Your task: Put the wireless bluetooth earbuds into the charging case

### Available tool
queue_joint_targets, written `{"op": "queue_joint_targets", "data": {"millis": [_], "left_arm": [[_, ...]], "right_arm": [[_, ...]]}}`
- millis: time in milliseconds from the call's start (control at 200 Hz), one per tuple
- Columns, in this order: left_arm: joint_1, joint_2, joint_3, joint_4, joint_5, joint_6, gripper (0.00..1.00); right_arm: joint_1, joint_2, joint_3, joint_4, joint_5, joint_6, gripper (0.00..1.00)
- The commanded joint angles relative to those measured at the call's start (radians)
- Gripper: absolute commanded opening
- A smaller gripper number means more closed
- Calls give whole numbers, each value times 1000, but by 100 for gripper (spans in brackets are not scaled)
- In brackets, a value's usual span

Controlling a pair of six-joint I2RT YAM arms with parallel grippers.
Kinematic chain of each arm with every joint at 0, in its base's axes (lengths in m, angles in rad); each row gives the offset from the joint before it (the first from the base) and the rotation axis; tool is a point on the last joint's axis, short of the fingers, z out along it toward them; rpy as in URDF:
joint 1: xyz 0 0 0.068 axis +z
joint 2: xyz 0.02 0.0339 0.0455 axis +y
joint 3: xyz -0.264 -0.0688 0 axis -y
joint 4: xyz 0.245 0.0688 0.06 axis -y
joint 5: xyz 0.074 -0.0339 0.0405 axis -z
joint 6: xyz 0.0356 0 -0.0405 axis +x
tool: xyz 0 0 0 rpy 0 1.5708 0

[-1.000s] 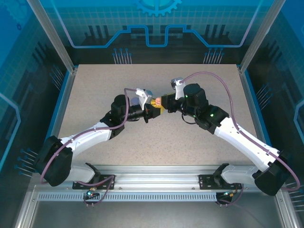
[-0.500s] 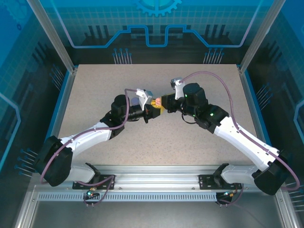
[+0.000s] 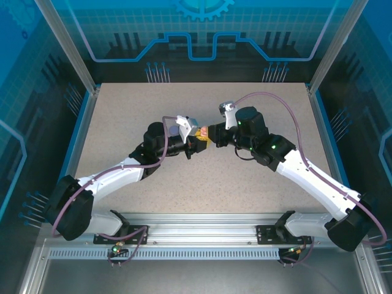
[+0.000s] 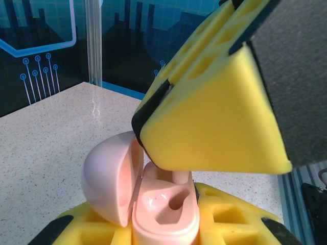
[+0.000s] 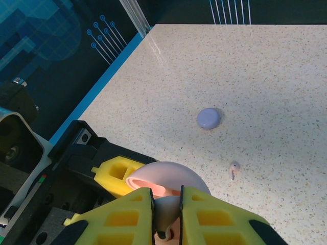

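We have the left tool (image 3: 193, 144) clamped on the base of the pale pink charging case (image 4: 164, 217). Its lid (image 4: 110, 173) is swung open to one side and its sockets face up toward the right tool (image 3: 210, 133). The right tool meets the case from above, its fingers drawn together on a pale pink earbud (image 5: 164, 210), with only the bud between the pads.

In the left wrist view the bud's stem points down into the far socket, so its long axis lines up with the hole. We judge it partly seated, though the yellow finger above hides how deep it sits. The near socket (image 4: 176, 201) is empty.

The coming move turns on that vertical line: a short push along the stem, then the right tool parting, while the left tool keeps the case steady. A sideways drift could tip the bud against the socket rim.

Out on the desk (image 5: 255, 76), well apart from both tools, a closed purple case (image 5: 208, 118) lies with a small loose earbud (image 5: 234, 170) near it
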Motion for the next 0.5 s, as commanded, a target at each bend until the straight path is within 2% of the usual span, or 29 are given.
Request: {"op": "queue_joint_targets", "data": {"millis": [0,230,495], "left_arm": [[-9,-32,31,44,-9,26,12],[-9,-38,38,58,11,13,13],[-9,-43,34,52,24,7,15]], "right_arm": [[-1,-4,17,-21,-27,15,16],[-1,3,7,-34,-2,6,19],[-1,1,16,-46,18,-9,39]]}}
